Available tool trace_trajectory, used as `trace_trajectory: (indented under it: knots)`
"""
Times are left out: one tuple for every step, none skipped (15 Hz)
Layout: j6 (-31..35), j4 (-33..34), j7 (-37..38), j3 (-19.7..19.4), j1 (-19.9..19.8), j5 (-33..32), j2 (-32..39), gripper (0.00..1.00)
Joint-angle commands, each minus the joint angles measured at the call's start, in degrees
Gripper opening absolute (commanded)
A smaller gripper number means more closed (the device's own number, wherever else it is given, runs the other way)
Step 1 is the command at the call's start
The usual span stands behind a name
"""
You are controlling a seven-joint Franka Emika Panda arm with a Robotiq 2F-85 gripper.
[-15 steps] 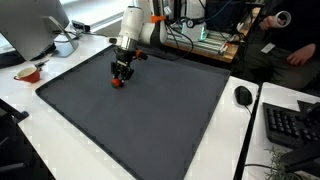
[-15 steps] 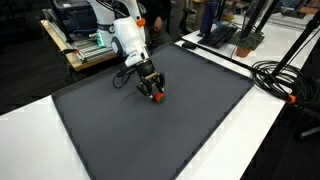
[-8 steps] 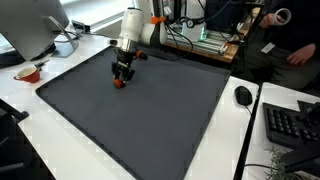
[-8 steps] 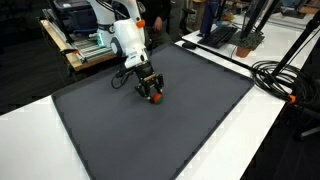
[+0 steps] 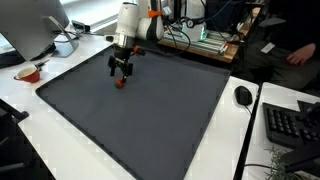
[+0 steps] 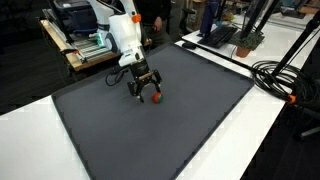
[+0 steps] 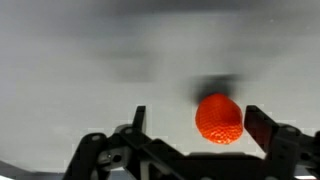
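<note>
A small orange-red ball (image 5: 121, 83) (image 6: 156, 96) lies on the dark grey mat (image 5: 150, 110) (image 6: 180, 120), toward the mat's far side. My gripper (image 5: 121, 70) (image 6: 146, 89) hangs just above it, open, with the white arm rising behind. In the wrist view the ball (image 7: 219, 118) rests on the mat between the two black fingers, closer to the right finger (image 7: 262, 125) than to the left one (image 7: 138, 118), and touches neither. The gripper (image 7: 198, 118) holds nothing.
The mat covers most of a white table (image 5: 40, 150). A red cup (image 5: 30, 72) and a monitor (image 5: 30, 25) stand beside the mat. A mouse (image 5: 243, 95) and a keyboard (image 5: 292, 125) lie off its other side. Black cables (image 6: 280, 75) run across the table.
The jaws have gone from shut on the ball to open. The gripper has risen a little, leaving the ball lying on the mat.
</note>
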Motion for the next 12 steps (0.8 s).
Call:
trace_trajectory:
  knots:
    - [-6.01,-7.48,7.15,10.38,-14.58,-10.97,-10.54,1.0]
    - [-6.01,-8.48,11.95,13.97,-18.53,-15.92,-11.24,1.0]
    - [-4.63,-9.38,16.83,17.74,-22.93,-20.57,-11.13,1.0]
    - [-3.59,-10.29,21.31,21.15,-27.44,-25.02,-11.21,1.0]
    - [-2.35,-11.1,25.64,24.32,-31.84,-29.02,-10.98,1.0]
    - [-1.53,-11.92,29.62,27.32,-36.13,-32.85,-10.93,1.0]
    - [-0.71,-12.9,32.68,30.1,-40.42,-35.76,-11.65,1.0]
    - [0.04,-13.38,35.53,32.75,-44.6,-39.2,-11.73,1.0]
    - [1.25,-13.82,38.15,35.34,-48.87,-42.33,-11.9,1.0]
    - [2.76,-14.01,40.35,37.83,-53.23,-45.58,-12.01,1.0]
    - [5.0,-13.76,42.14,39.67,-56.93,-49.63,-11.9,1.0]
    - [2.44,-12.72,37.31,35.82,-50.4,-43.88,-10.57,1.0]
